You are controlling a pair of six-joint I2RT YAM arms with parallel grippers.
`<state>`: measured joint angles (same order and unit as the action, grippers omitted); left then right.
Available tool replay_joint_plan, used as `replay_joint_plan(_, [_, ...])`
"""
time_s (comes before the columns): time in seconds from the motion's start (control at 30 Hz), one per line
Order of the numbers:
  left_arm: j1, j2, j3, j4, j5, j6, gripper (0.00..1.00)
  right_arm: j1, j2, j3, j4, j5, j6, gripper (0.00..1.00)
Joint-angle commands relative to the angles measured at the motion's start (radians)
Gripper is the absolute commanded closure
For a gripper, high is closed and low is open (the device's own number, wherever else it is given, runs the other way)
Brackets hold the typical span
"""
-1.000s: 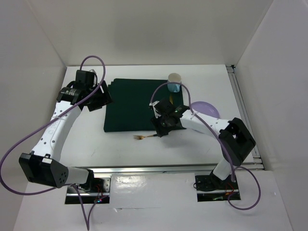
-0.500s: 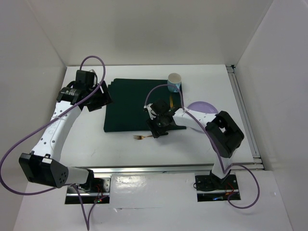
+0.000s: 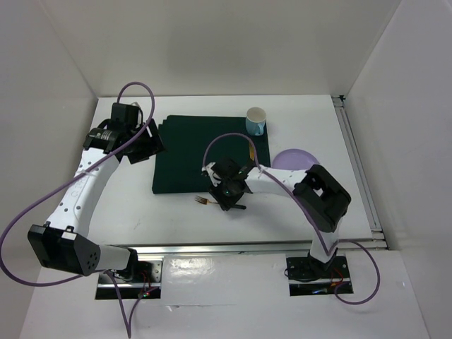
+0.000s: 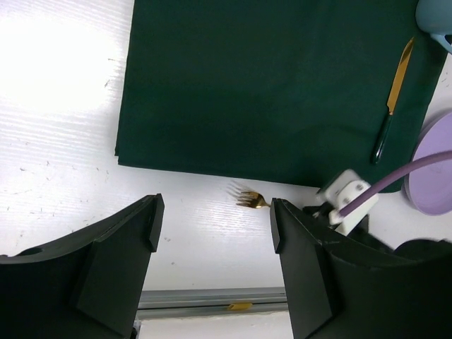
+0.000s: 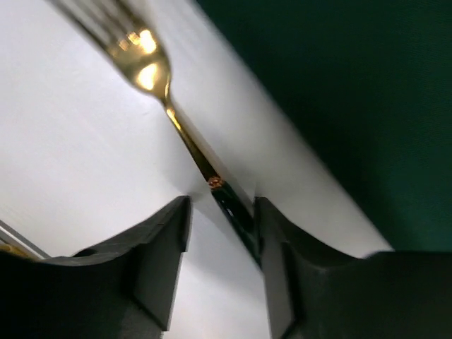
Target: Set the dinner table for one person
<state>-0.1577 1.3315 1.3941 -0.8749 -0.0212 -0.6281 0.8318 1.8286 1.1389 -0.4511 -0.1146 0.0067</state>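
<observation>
A gold fork [image 3: 205, 201] with a dark handle lies on the white dinner table [image 3: 127, 212], just in front of the dark green mat [image 3: 198, 152]. My right gripper [image 3: 222, 200] is low over the fork's handle. In the right wrist view the open gripper [image 5: 222, 212] straddles the handle, which lies close to the right finger [image 5: 282, 254]; the fork's head [image 5: 145, 65] points away. My left gripper [image 3: 145, 141] is open and empty at the mat's left edge. In the left wrist view it [image 4: 212, 240] hangs above the table, with the fork [image 4: 248, 199] below.
A gold knife [image 3: 252, 150] with a dark handle lies on the mat's right part. A white and blue cup [image 3: 256, 121] stands at the mat's far right corner. A purple plate [image 3: 296, 159] lies right of the mat. A metal rail [image 3: 212, 248] runs along the near edge.
My right gripper has moved left and nearer, from the mat's front right part down to the fork's handle. The fork has turned a little; the left arm has not moved.
</observation>
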Motion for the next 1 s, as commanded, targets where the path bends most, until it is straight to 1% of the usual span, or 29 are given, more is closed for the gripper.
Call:
replay_joint_plan(0.0, [0.0,-0.028,0.019,0.002,-0.01,0.019,0.21,0.078,0.0,-0.041,-0.021,0.053,-0.002,0.5])
replay_joint_plan(0.03, [0.0,-0.028,0.019,0.002,-0.01,0.019,0.21,0.092,0.0,-0.041,-0.021,0.07,-0.002,0.53])
replay_joint_plan(0.07, [0.0,-0.028,0.019,0.002,-0.01,0.019,0.21,0.117,0.0,-0.053,-0.03,0.084,-0.002,0.59])
replay_joint_plan(0.1, [0.0,-0.028,0.019,0.002,-0.01,0.019,0.21,0.133,0.009,-0.053,-0.031,0.099,-0.014,0.68])
replay_joint_plan(0.23, [0.0,-0.028,0.019,0.002,-0.01,0.01,0.21,0.196,0.009,-0.062,-0.04,0.131,-0.036,0.88])
replay_joint_plan(0.27, [0.0,-0.037,0.019,0.002,-0.01,0.01,0.21,0.207,0.009,-0.062,-0.049,0.132,-0.036,0.99])
replay_joint_plan(0.37, [0.0,-0.037,0.019,0.002,-0.01,0.01,0.21,0.243,0.0,-0.048,-0.07,0.156,-0.036,1.0])
replay_joint_plan(0.43, [0.0,-0.037,0.029,0.002,-0.01,0.01,0.21,0.253,-0.04,-0.016,-0.084,0.182,-0.027,1.0])
replay_joint_plan(0.5, [0.0,-0.037,0.046,-0.01,-0.019,0.001,0.21,0.253,-0.067,0.013,-0.107,0.214,0.018,1.0])
replay_joint_plan(0.57, [0.0,-0.046,0.086,-0.022,-0.029,-0.008,0.21,0.225,-0.078,0.105,-0.158,0.231,0.056,1.0])
replay_joint_plan(0.6, [0.0,-0.046,0.112,-0.022,-0.029,-0.009,0.21,0.207,-0.078,0.149,-0.194,0.215,0.109,1.0])
replay_joint_plan(0.63, [0.0,-0.058,0.126,-0.033,-0.039,-0.021,0.21,0.169,-0.059,0.241,-0.213,0.169,0.139,1.0])
replay_joint_plan(0.7, [0.0,-0.081,0.163,-0.033,-0.051,-0.033,0.21,0.142,-0.02,0.335,-0.228,0.132,0.223,1.0])
replay_joint_plan(0.73, [0.0,-0.081,0.174,-0.033,-0.051,-0.045,0.21,0.133,0.029,0.42,-0.228,0.106,0.249,1.0])
replay_joint_plan(0.8, [0.0,-0.11,0.183,-0.013,-0.06,-0.045,0.2,0.098,0.093,0.517,-0.242,0.069,0.335,1.0])
replay_joint_plan(0.83, [0.0,-0.11,0.193,-0.004,-0.06,-0.045,0.2,0.061,0.172,0.63,-0.254,0.032,0.361,1.0])
replay_joint_plan(0.9, [0.0,-0.11,0.223,-0.004,-0.06,-0.045,0.2,0.033,0.259,0.756,-0.265,0.009,0.418,1.0])
replay_joint_plan(0.93, [0.0,-0.11,0.244,-0.021,-0.06,-0.045,0.2,0.012,0.344,0.883,-0.283,0.009,0.474,1.0])
replay_joint_plan(0.97, [0.0,-0.11,0.244,-0.032,-0.06,-0.045,0.2,0.001,0.388,0.947,-0.284,-0.005,0.505,1.0])
